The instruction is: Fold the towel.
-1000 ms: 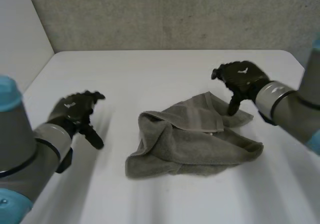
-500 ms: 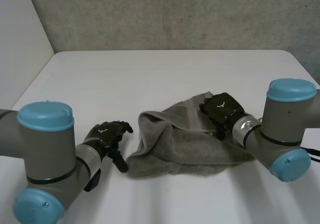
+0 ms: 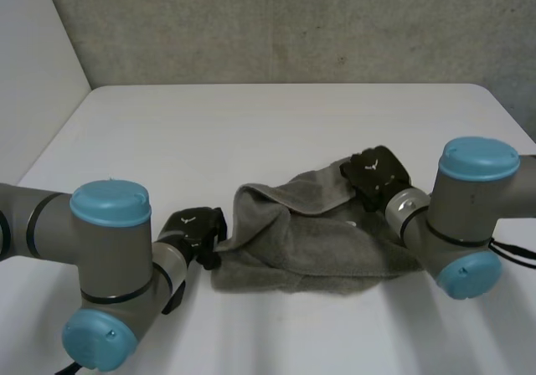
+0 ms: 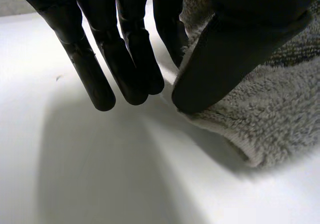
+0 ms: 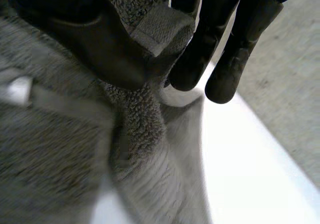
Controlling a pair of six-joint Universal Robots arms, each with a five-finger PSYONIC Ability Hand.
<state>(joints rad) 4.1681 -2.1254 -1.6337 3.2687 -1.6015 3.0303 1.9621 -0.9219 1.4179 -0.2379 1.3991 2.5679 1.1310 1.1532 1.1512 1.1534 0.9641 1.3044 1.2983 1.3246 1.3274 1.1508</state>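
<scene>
1. The grey towel (image 3: 318, 243) lies crumpled in a loose heap on the white worktop (image 3: 251, 132), roughly midway between the two arms and in the nearer half of the worktop.
2. The left robot hand (image 3: 194, 231) is at the towel's left end, low on the worktop and right against the bunched edge there.
3. In the left wrist view its fingers (image 4: 125, 59) are straight and held close together, tips pointing down at bare worktop just beside the cloth. Its thumb (image 4: 230, 59) lies over the towel's rolled edge (image 4: 280, 124). That edge runs in between fingers and thumb, so cloth is caught between them.
4. The right robot hand (image 3: 377, 177) sits on the towel's far right corner, on top of the heap.
5. In the right wrist view a corner of the towel with its flat woven hem (image 5: 152, 26) stands up between the thumb (image 5: 95, 49) and the fingers (image 5: 200, 54), which pinch it. The rest of the cloth spreads below the palm.
6. The middle of the towel lies untouched between the two robot hands.
</scene>
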